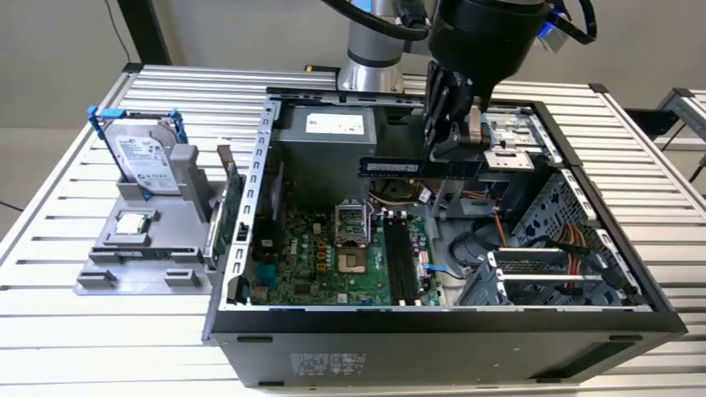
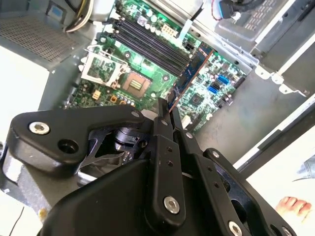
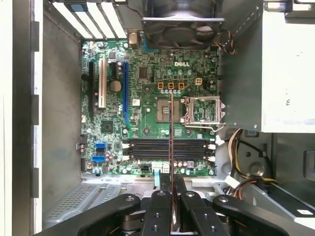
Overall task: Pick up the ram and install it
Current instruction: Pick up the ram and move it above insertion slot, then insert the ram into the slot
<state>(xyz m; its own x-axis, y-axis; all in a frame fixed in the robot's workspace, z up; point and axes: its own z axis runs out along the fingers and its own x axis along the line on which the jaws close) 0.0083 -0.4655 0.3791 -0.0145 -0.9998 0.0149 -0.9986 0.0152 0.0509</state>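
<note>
The ram [image 1: 389, 168] is a long dark blue-green stick. It hangs level in the air over the open computer case [image 1: 248, 207], above the motherboard [image 1: 320, 256]. My gripper [image 1: 450, 159] is shut on it near its middle. Both wrist views show the ram edge-on [image 2: 190, 73] [image 3: 171, 132], sticking out from between the shut fingertips [image 2: 162, 114] [image 3: 163, 181]. Below it lie the black memory slots [image 1: 399, 258] [image 2: 147, 42] [image 3: 167, 147], with nothing seated in them. The stick stands well above the slots and runs crosswise to them.
On the exterior view's left, a grey fixture [image 1: 138, 260] holds a silver hard drive in a blue frame [image 1: 149, 157] and a small square processor chip [image 1: 132, 222]. Inside the case are the power supply [image 1: 326, 132], CPU socket [image 1: 350, 222], fan [image 3: 179, 19] and cables [image 3: 238, 157]. A person's foot [image 2: 293, 206] shows beside the table.
</note>
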